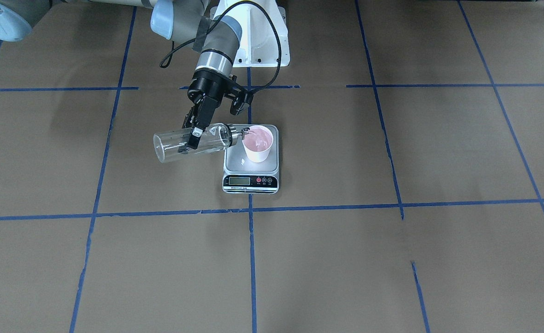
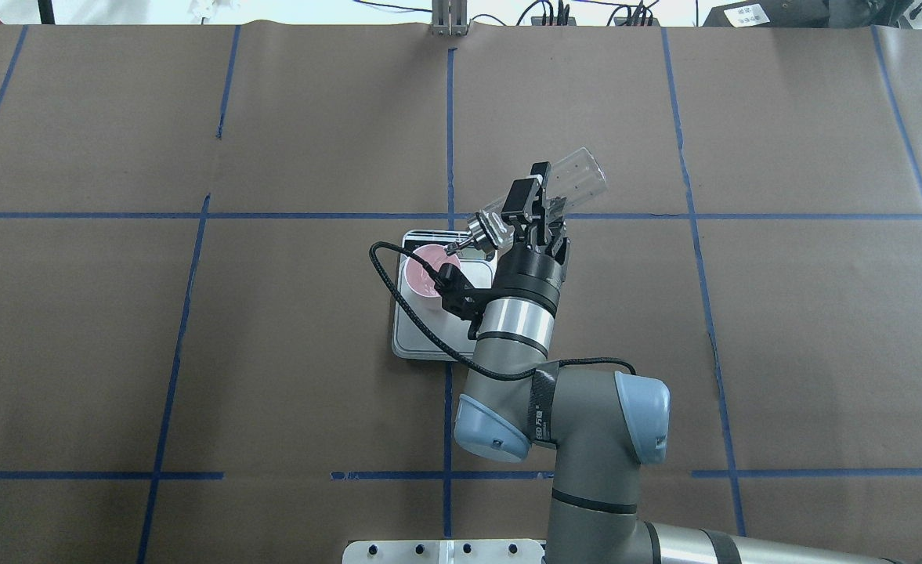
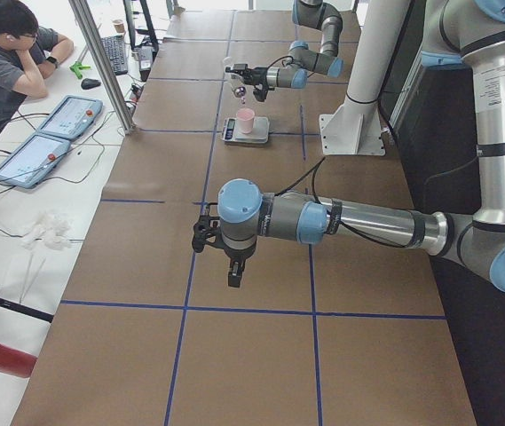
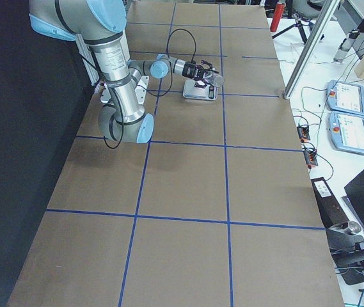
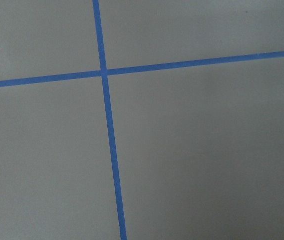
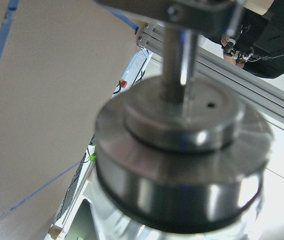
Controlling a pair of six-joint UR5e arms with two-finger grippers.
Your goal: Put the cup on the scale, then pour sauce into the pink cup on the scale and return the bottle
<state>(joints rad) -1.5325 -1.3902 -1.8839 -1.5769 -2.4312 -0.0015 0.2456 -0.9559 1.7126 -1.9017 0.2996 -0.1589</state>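
The right hand is pinching the clear glass bottle around its middle, with its fingers pressing the glass from both sides. It is holding the bottle in the air, tipped nearly level. The bottle's flat base is pointing out over the table on the robot's right of the scale, and its silver collar is turned toward the cup. The pour spout is reaching just over the cup's rim. Whether sauce is running from it cannot be told, since the liquid is too clear to make out.

The pink cup is standing upright on the scale's steel platform, toward the robot's left side of it. The display panel is facing away from the robot.

In the right wrist view, the blurred collar is filling most of the picture.

The left hand is hanging over bare table well apart from the scale, above a crossing of blue tape. I cannot tell whether its fingers are spread or pressed together.

A person is sitting at a side desk alongside the table.
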